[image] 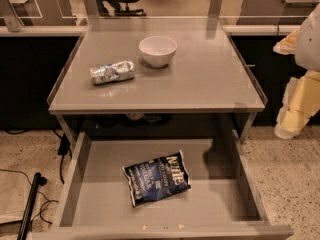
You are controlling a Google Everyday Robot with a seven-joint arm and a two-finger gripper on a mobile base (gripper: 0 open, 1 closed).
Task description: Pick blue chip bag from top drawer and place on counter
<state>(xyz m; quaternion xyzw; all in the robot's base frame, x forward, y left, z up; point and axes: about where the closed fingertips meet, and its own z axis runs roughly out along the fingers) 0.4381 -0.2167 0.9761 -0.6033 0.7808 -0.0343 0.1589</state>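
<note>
Flat in the grey metal drawer [95,199], the glossy navy-blue chip bag [156,177] could slip from the cream tool [295,109], poised far right, state untellable.

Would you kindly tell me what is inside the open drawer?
The chip bag lies flat on the drawer floor. The drawer's back runs under the counter, shadowed and hidden. The claw hangs at the right, beside the counter.

blue chip bag [156,177], white bowl [157,50], grey counter [210,79]
</note>
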